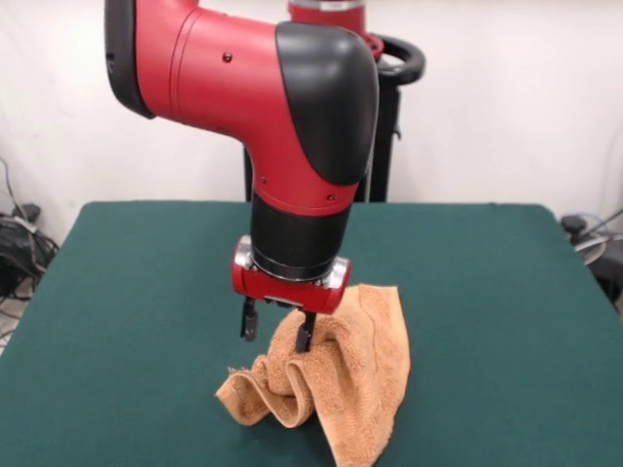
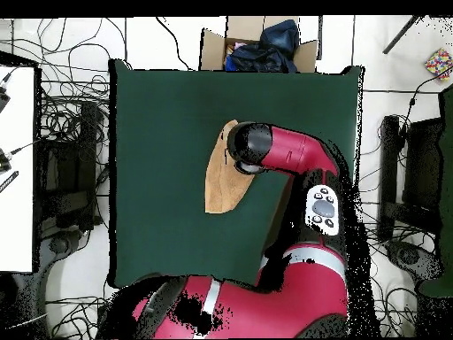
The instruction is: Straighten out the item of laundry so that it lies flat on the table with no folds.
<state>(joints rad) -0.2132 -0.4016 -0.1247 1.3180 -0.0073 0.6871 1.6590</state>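
Observation:
The item of laundry (image 1: 365, 370), an orange-tan terry towel, lies rumpled near the front middle of the green table (image 1: 506, 292). It is doubled over, with wavy folds standing up at its front left corner. My gripper (image 1: 277, 329) hangs low over the towel's left part, its two fingers apart. The right fingertip (image 1: 305, 336) sits against a raised fold and the left one is over bare felt. From overhead the towel (image 2: 221, 181) shows as a narrow folded strip on the table (image 2: 159, 159). The arm's wrist covers its right edge and hides the gripper.
A cardboard box (image 2: 261, 44) holding dark blue cloth stands past the table's top edge in the overhead view. Cables lie on the floor on both sides. A white bench (image 2: 16, 168) runs along the left. The red arm (image 2: 292, 150) reaches over the table's right part.

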